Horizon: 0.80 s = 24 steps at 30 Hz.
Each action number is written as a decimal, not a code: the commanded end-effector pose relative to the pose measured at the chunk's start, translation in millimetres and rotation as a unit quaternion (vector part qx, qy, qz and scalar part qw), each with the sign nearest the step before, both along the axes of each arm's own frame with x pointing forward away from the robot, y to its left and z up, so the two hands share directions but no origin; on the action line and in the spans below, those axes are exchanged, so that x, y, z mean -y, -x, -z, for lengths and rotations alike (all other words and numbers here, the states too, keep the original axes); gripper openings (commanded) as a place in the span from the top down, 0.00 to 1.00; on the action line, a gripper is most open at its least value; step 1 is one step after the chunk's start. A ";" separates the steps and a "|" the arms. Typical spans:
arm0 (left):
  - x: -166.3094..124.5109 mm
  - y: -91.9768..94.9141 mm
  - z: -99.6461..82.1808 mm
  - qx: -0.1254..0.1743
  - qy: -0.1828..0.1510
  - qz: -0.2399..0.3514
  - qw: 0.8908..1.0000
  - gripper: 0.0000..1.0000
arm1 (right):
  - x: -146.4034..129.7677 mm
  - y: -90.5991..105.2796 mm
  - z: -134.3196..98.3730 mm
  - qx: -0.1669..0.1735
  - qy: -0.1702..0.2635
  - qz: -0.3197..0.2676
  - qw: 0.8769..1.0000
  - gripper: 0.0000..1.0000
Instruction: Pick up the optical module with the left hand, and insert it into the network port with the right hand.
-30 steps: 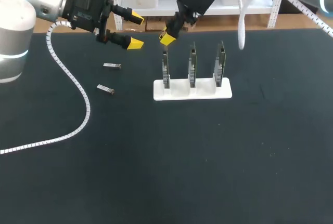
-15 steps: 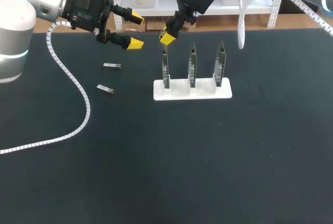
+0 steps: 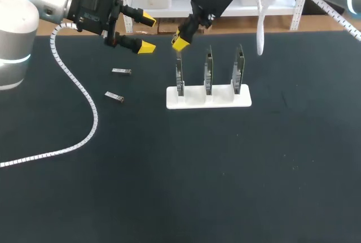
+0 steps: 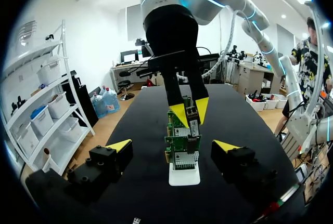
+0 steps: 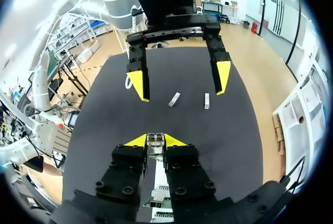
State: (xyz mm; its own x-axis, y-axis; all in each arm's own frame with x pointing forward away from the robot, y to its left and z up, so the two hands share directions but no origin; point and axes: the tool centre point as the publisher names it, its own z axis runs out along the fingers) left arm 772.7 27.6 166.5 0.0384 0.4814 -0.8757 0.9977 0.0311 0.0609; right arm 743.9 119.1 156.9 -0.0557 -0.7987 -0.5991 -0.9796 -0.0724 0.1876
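Observation:
My right gripper [image 3: 180,42] hangs just above the leftmost of three upright green port boards [image 3: 179,75] in a white holder [image 3: 208,98]. In the right wrist view it [image 5: 155,141] is shut on a small metal optical module [image 5: 155,142], with the board [image 5: 157,201] under its fingers. The left wrist view shows that gripper [image 4: 189,110] from ahead, the module [image 4: 193,125] pointing down at the boards [image 4: 182,148]. My left gripper [image 3: 145,32] is open and empty, in the air left of the boards. Two more modules [image 3: 121,71] [image 3: 114,96] lie on the black table.
A white ribbed cable [image 3: 84,105] from the left arm curves across the left part of the table. The two spare modules [image 5: 174,99] [image 5: 206,101] lie on the mat beyond the left gripper [image 5: 179,78], as the right wrist view shows.
The right gripper has edged very slightly left above the leftmost board, still holding the module. The left arm has not moved.

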 end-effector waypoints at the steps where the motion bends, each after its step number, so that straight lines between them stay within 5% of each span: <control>1: 0.5 -0.6 -0.3 -0.001 -0.002 0.000 1.000 0.00 | 0.9 -3.0 4.2 -0.001 -0.001 -0.001 1.000 1.00; 24: 0.5 -0.6 -0.3 -0.001 -0.002 0.000 1.000 0.00 | 2.3 -4.7 5.1 0.021 0.004 -0.012 1.000 1.00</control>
